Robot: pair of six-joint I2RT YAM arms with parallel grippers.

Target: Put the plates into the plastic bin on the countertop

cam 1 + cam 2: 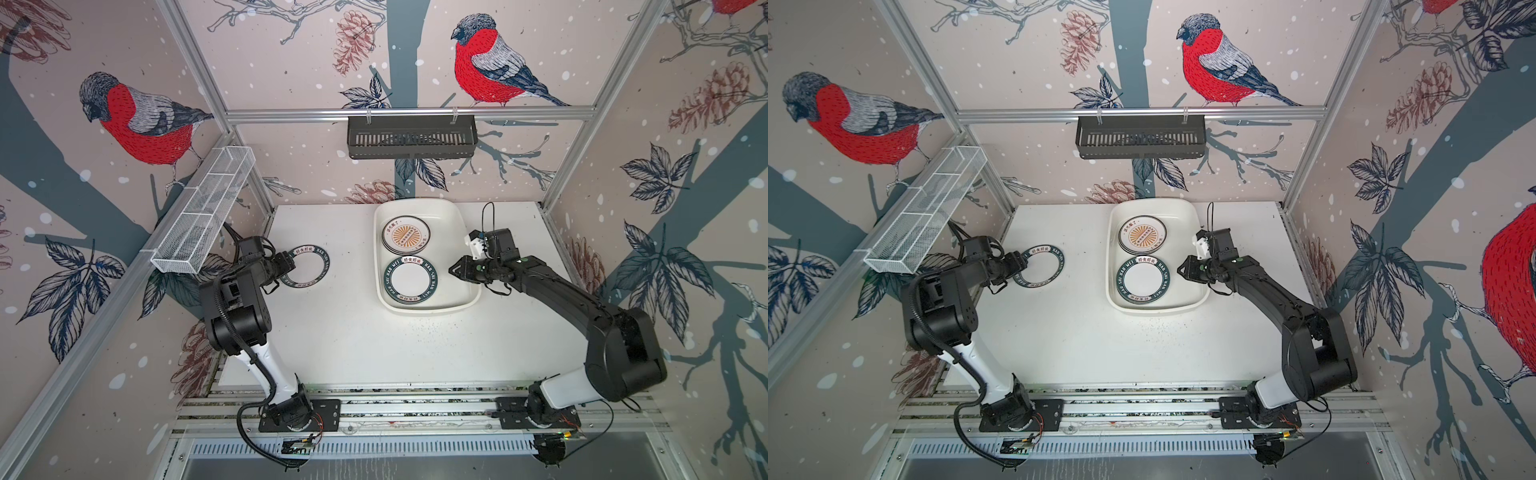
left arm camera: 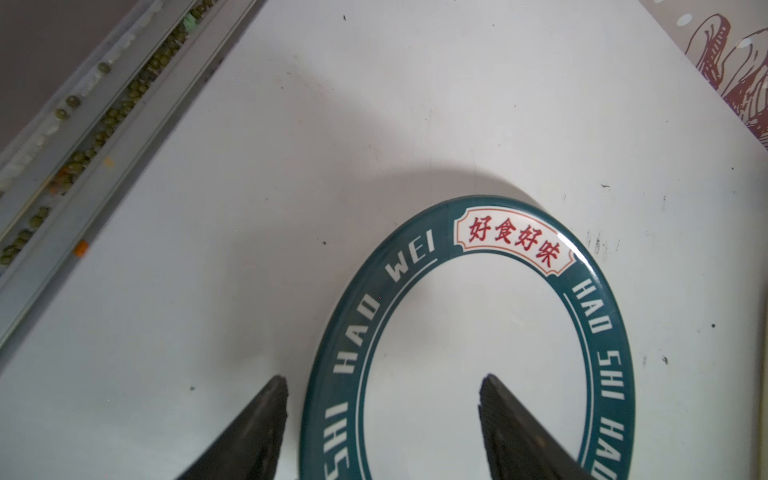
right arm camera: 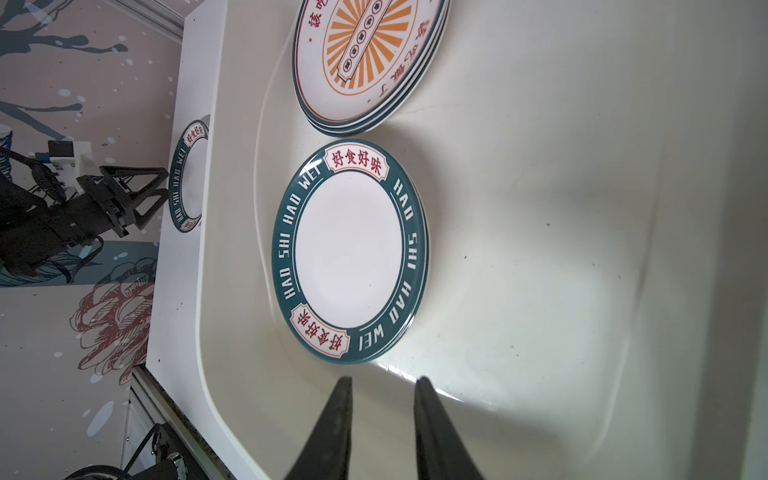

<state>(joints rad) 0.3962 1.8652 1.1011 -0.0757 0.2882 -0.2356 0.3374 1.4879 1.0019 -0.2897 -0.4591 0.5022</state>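
Plate point(image 2: 478, 353) rim straddled by spread left claw point(image 2: 385, 377); right claw point(image 3: 383, 379) narrowly parted over bin point(image 3: 540, 249) floor.

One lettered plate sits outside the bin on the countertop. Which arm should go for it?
Left. The left gripper has its fingers open astride the rim of that plate, one outside, one over the centre. The right gripper hangs empty over the plastic bin, far from it.
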